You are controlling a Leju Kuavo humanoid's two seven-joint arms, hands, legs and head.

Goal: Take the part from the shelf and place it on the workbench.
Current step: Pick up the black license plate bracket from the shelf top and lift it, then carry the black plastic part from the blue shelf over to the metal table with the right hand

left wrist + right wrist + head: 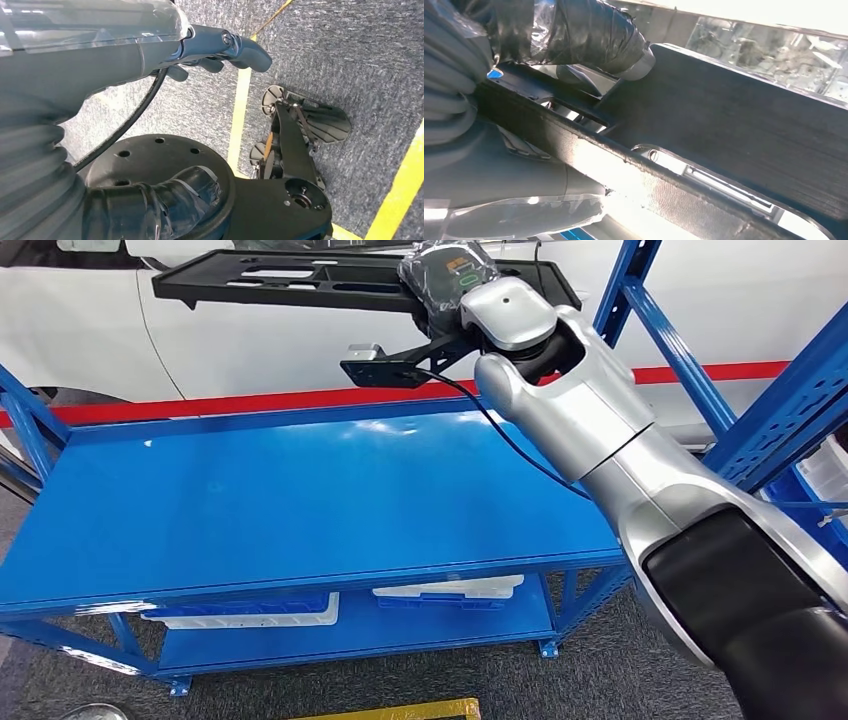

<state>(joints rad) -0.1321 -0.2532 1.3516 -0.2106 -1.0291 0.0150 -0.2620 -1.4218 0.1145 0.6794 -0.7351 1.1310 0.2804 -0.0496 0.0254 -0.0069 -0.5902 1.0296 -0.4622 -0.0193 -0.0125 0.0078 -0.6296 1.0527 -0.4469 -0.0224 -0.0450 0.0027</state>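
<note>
Right robot hand [447,280] grips the black part [300,280], held high beyond the blue surface [300,500] — lower it level, set down flat mid-surface before letting go. Left robot hand [220,47] hangs curled, holding nothing.

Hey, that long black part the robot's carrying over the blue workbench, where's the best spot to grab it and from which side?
Judging by its shape, grip the black part on a solid bar beside a cutout, near its right end, coming from the robot's side. It is a flat, long, slotted frame, so fingers can wrap an edge through an opening. The right hand holds it that way above the workbench.
</note>
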